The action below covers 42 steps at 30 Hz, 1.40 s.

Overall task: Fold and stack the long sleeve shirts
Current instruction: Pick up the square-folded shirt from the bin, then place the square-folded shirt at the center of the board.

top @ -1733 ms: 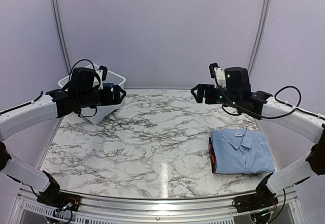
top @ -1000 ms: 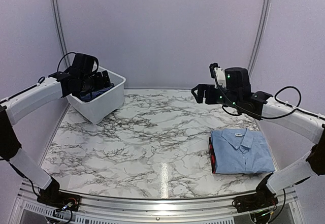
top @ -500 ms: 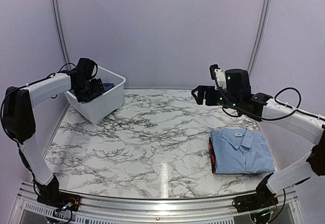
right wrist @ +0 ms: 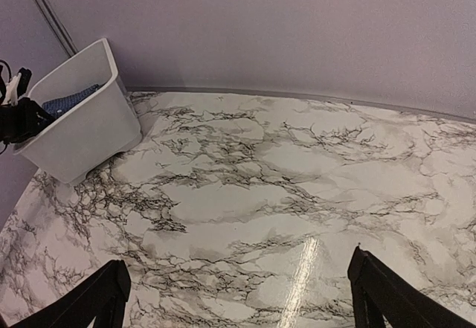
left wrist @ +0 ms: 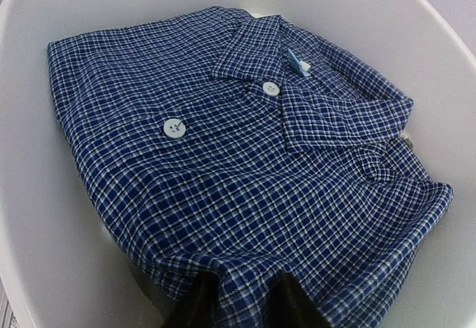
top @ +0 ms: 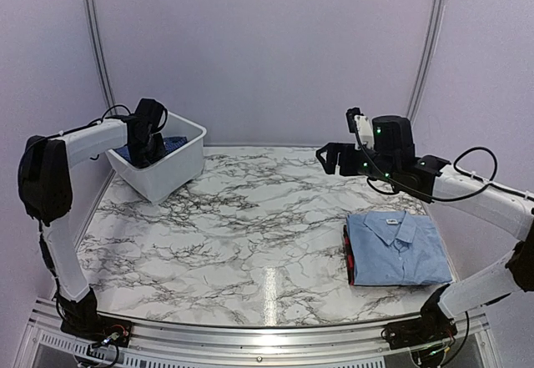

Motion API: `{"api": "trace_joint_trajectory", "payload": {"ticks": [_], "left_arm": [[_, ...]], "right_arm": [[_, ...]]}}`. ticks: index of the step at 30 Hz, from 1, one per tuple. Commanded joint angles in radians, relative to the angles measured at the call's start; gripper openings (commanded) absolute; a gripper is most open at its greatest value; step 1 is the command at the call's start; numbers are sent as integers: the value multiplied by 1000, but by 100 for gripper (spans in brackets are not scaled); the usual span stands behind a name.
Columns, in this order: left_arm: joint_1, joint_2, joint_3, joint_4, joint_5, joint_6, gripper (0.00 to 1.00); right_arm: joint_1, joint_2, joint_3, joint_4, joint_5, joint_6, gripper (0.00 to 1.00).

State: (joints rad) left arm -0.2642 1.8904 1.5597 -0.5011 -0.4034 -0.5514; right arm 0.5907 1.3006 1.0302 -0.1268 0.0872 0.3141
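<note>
My left arm has swung away from the table's edge and dropped into the white bin [top: 179, 168] at the far left corner, while my right arm has hardly shifted. My left pincer [left wrist: 245, 302] sits low inside the bin, and its dark fingers [left wrist: 199, 307] have come in narrow on either side of a raised fold at the near edge of the dark blue checked shirt [left wrist: 223, 164], so I am gripping that hem. The shirt lies folded in the bin, collar at the far end, with two white buttons [left wrist: 173, 128] showing on its front and a small pale blue tag [left wrist: 299, 63] at the neck. From above, only a strip of that shirt [top: 171, 143] shows over the bin's rim. My right pincer [right wrist: 242, 298] hangs spread wide above the far right part of the marble table [top: 250, 226], holding nothing, its camera looking across to the bin [right wrist: 82, 131]. The light blue shirt [top: 396, 247] lies folded flat on the near right of the table, collar away from me, its white neck label [top: 390, 215] facing up, well apart from the bin.
</note>
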Motion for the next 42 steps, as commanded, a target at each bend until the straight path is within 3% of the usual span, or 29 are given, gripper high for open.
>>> {"api": "trace_joint_trajectory", "payload": {"ticks": [1, 5, 16, 25, 29, 35, 42], "left_arm": [[3, 45, 75, -66, -56, 41, 19], [11, 49, 177, -67, -81, 72, 0], [11, -24, 401, -14, -146, 191, 0], [-8, -201, 421, 210, 51, 290, 0], [-75, -261, 443, 297, 134, 374, 0], [-274, -307, 503, 365, 172, 499, 0], [-427, -280, 543, 390, 293, 433, 0]], "right_arm": [[-4, -26, 8, 26, -16, 3, 99], [-4, -30, 8, 23, -18, 3, 98], [-4, -29, 11, 16, -31, 8, 99], [-3, -21, 14, 27, -40, 10, 99], [-4, -13, 20, 27, -44, 10, 99], [-4, -10, 37, 28, -34, 10, 98], [-3, -37, 41, 20, 44, 21, 99]]}}
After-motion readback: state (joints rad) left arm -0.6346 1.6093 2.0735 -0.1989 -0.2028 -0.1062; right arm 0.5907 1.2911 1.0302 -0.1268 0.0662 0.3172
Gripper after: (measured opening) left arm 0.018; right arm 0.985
